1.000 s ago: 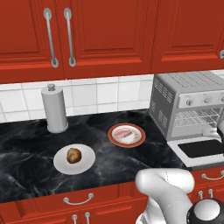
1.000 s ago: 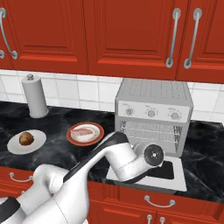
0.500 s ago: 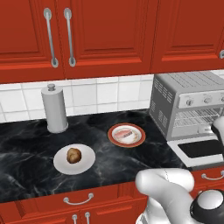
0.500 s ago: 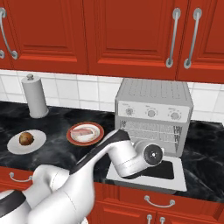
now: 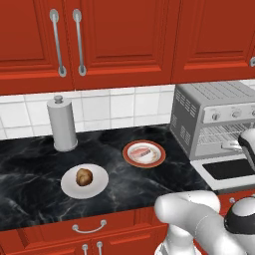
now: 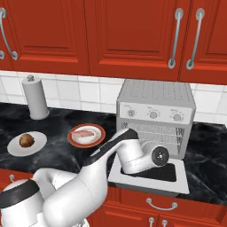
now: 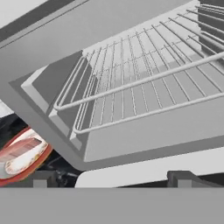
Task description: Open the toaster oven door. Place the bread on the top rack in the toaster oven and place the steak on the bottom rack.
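Toaster oven [image 6: 155, 113] on the black tabletop [image 5: 30, 159], its door [image 6: 148, 175] dropped flat. The fingers [image 7: 41, 178] stand spread wide, released, gripping nothing, just before the open cavity facing the top rack [image 7: 144, 65] and bottom rack [image 7: 131, 103]. Bread [image 5: 84, 176] sits on a white plate [image 5: 69, 187]; steak [image 5: 143, 153] lies on a red-rimmed plate [image 5: 128, 158], nearer the oven.

I see a paper towel roll [image 5: 62, 124] upright on the black marble worktop [image 5: 30, 164], red cupboards [image 5: 124, 40] above.
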### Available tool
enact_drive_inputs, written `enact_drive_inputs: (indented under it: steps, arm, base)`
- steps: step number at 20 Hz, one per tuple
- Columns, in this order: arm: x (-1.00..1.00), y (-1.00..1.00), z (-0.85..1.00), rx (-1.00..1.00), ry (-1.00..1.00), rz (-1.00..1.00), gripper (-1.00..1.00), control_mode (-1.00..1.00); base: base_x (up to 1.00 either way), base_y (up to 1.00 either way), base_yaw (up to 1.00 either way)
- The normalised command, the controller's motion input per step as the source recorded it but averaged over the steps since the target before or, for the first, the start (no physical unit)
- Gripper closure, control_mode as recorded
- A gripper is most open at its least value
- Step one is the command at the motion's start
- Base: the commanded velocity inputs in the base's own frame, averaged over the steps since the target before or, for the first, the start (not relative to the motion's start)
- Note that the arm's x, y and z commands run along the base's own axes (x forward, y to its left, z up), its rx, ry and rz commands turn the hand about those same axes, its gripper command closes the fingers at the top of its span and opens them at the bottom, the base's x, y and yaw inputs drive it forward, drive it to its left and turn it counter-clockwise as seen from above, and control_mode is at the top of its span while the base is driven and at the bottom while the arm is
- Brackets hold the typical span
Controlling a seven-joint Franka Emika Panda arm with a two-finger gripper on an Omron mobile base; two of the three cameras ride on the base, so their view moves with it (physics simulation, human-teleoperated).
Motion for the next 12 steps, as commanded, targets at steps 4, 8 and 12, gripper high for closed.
enact_drive_inputs:
  steps: [4, 8, 12]
  arm:
    - [0.18, -0.08, -0.11, 0.14, 0.0, 0.0, -1.0, -1.0]
    - [0.14, -0.06, -0.03, 0.09, -0.02, 0.0, -1.0, -1.0]
    - [0.06, -0.12, -0.14, 0.07, -0.04, 0.0, -1.0, -1.0]
  base:
    - [0.0, 0.0, 0.0]
    - [0.0, 0.0, 0.0]
    - [0.0, 0.0, 0.0]
